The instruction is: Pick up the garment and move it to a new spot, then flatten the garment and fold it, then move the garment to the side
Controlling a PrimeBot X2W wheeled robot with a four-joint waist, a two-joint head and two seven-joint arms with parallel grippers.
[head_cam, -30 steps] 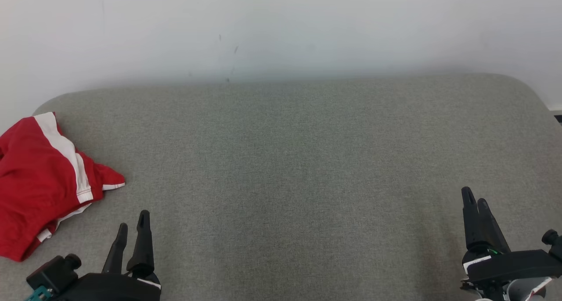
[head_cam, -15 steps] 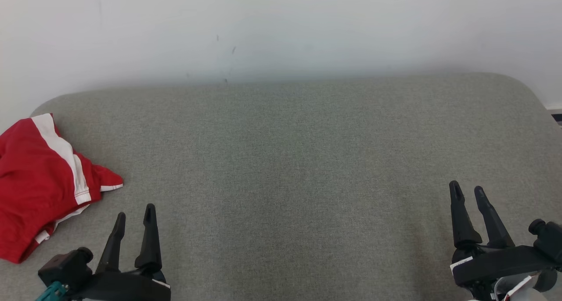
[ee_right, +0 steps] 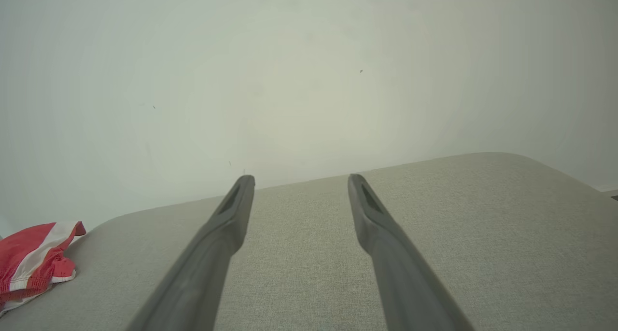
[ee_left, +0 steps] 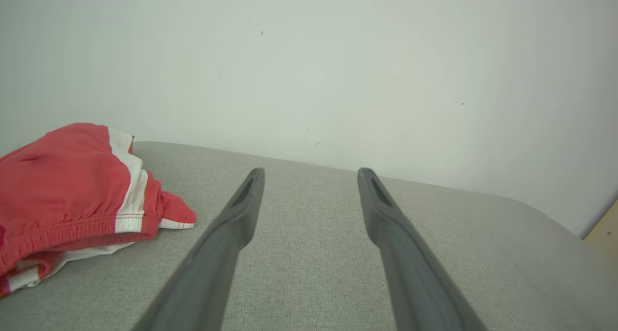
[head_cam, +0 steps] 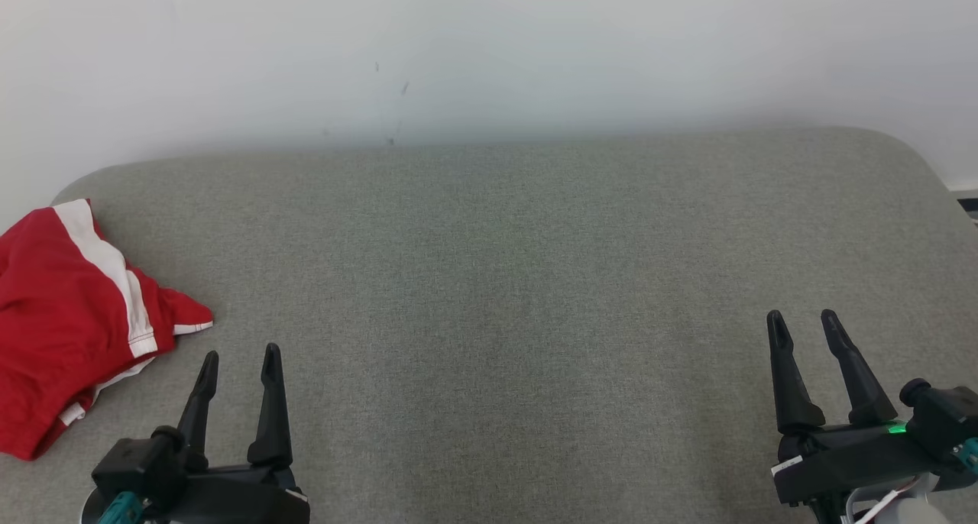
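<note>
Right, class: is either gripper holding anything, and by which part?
Nothing is held. The left gripper and right gripper both have open, empty jaws; the red garment lies crumpled and untouched on the grey cushion, left of the left gripper.

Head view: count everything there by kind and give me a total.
Crumpled red fabric garment with white stripes: 1
Black two-fingered robot hands: 2, left hand and right hand, both open
Grey fabric-covered padded surface: 1
Total: 4
</note>
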